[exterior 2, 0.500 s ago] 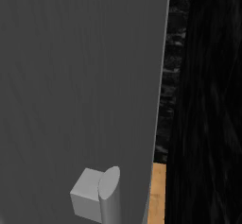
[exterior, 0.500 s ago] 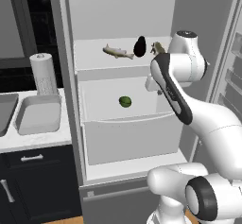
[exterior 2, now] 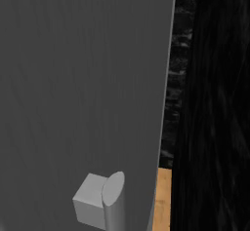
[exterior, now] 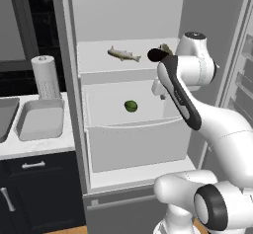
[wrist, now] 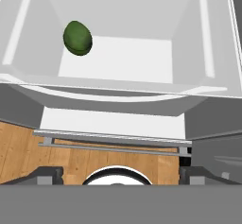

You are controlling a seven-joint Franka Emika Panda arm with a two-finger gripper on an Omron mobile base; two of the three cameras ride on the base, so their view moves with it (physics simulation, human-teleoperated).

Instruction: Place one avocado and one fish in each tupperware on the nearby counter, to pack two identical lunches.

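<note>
Hovering open tool (wrist: 113,173), green avocado (wrist: 77,38) in fridge drawer (wrist: 142,88)

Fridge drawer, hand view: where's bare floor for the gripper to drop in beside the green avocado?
The green avocado lies against the drawer's left wall, toward the back. The white floor to its right, across to the right wall and forward to the front lip, is bare. The upper shelf is tighter: silvery fish, dark avocado.

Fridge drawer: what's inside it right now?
One green avocado lies on the drawer floor, near a corner. The rest of the floor looks bare; the front wall hides its nearest strip.
</note>
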